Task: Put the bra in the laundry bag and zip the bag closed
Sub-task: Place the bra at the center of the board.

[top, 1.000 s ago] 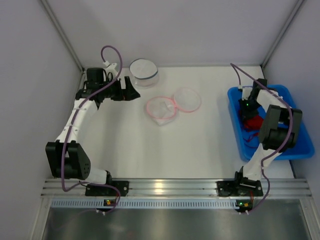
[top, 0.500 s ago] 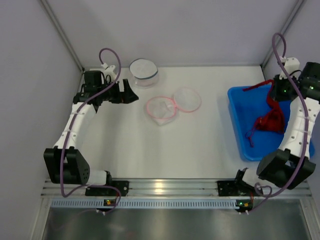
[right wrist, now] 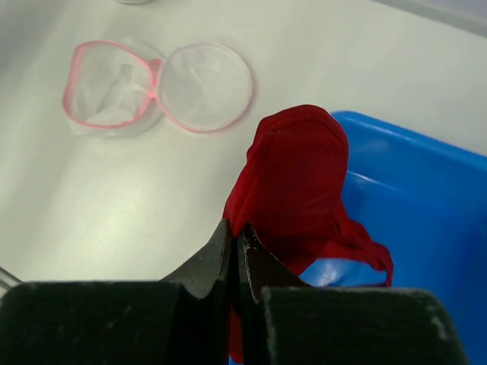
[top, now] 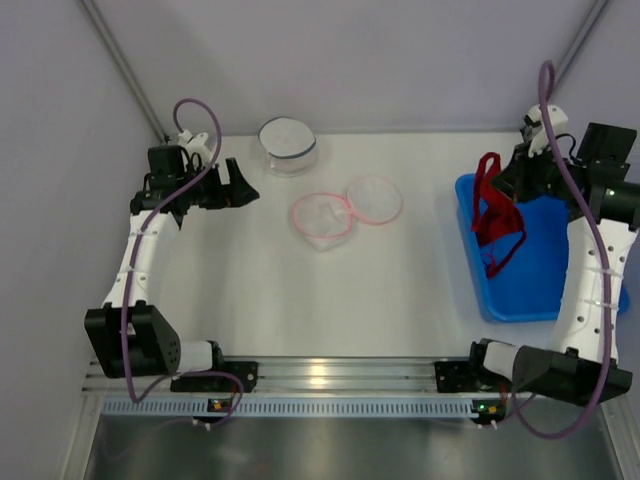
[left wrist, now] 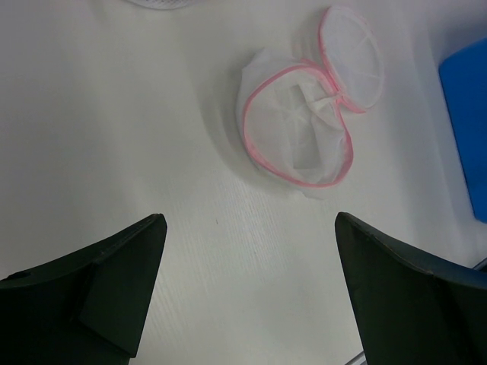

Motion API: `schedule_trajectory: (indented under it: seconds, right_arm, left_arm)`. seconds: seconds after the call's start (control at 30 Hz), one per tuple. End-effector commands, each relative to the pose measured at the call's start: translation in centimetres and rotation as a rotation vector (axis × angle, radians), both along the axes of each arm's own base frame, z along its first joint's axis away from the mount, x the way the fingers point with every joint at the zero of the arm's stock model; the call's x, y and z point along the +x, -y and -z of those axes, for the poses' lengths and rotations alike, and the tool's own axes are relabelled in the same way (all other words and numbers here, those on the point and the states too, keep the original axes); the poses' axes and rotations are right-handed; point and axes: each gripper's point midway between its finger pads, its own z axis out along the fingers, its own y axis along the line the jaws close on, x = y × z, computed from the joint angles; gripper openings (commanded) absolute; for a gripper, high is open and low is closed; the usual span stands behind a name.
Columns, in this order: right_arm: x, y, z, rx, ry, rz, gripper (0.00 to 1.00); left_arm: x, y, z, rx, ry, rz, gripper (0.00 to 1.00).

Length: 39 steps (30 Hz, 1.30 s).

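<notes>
**Bra held clear of the tray, bag lying open to receive it**

The right hand (right wrist: pixel 234 243) is pinched tight on a fold of the red bra (right wrist: pixel 293 175). It holds the garment high, so the cups and straps hang free above the blue tray (top: pixel 545 290) at the right of the tabletop (top: pixel 400 290). Gripping near the top lets the loose straps trail below; whether the lowest loop clears the tray wall cannot be told from the overhead view.

The laundry bag (top: pixel 322 218) lies well apart from the bra, near the middle of the tabletop. It is unzipped, its pink-rimmed body facing up and its round lid (top: pixel 375 198) folded out flat beside it. That leaves a wide mouth into which the bra can be lowered from above.

The left hand (left wrist: pixel 247 220) hovers over bare tabletop to the bag's left, fingers spread wide and holding nothing. It looks placed to steady the bag or take the lid and zipper once the bra is in.

A round white pouch (top: pixel 288 143) with a dark rim sits at the back, apart from the bag.

By this judgement the carry across is the step in hand; filling and zipping are not yet done.
</notes>
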Motion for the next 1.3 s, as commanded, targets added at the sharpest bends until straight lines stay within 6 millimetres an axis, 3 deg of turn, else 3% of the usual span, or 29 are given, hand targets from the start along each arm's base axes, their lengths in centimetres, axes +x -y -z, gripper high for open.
schedule_trajectory:
  seconds: [0.0,0.23,0.37,0.5,0.63,0.9,0.93,1.13,1.17,1.2,1.23,1.27]
  right_arm:
    - [-1.7,-4.5,-3.9,0.032,0.142,-0.116,0.0]
    - [-3.9,-10.8,-4.3,0.063,0.195,-0.3,0.0]
    - [-4.6,-13.0,-3.9,0.095,0.183,-0.355,0.0]
    - [-5.7,-15.8,-0.1,0.127,0.081,-0.415,0.0]
    - [-7.7,-20.4,3.8,0.151,0.008,-0.544,0.0]
    - [-8.1,-26.4,13.7,0.105,-0.145,-0.572,0.0]
    - [-9.1,-27.8,14.4,0.093,-0.153,-0.613,0.0]
    - [-9.1,-32.7,17.8,0.128,-0.263,-0.62,0.0]
    - [-9.0,-33.5,17.7,0.13,-0.262,-0.629,0.12]
    - [-9.2,-34.3,19.0,0.111,-0.296,-0.642,0.2]
    - [-10.3,-35.2,19.4,0.094,-0.319,-0.679,0.29]
    - [-10.3,-36.4,18.2,0.105,-0.306,-0.71,0.44]
  left_arm:
    - [-0.8,0.2,-1.0,0.005,0.041,0.019,0.98]
    - [-0.8,0.0,-1.0,0.013,0.046,0.02,0.98]
    - [-0.7,0.0,-1.2,0.016,0.054,0.024,0.98]
    - [-0.7,0.0,-1.2,0.02,0.056,0.025,0.98]
    - [-0.9,0.0,-1.1,0.024,0.06,0.031,0.98]
    - [-1.5,-0.3,-0.6,0.045,0.051,0.03,0.98]
    - [-1.7,-0.3,-0.6,0.047,0.05,0.035,0.98]
    - [-4.1,0.7,0.3,0.029,0.037,0.11,0.98]
    - [-4.5,0.8,0.3,0.037,0.053,0.131,0.98]
    - [-4.9,1.1,0.7,0.031,0.048,0.146,0.98]
    - [-5.4,1.4,0.3,0.021,0.064,0.17,0.98]
    - [-5.5,1.4,0.4,0.021,0.064,0.171,0.97]
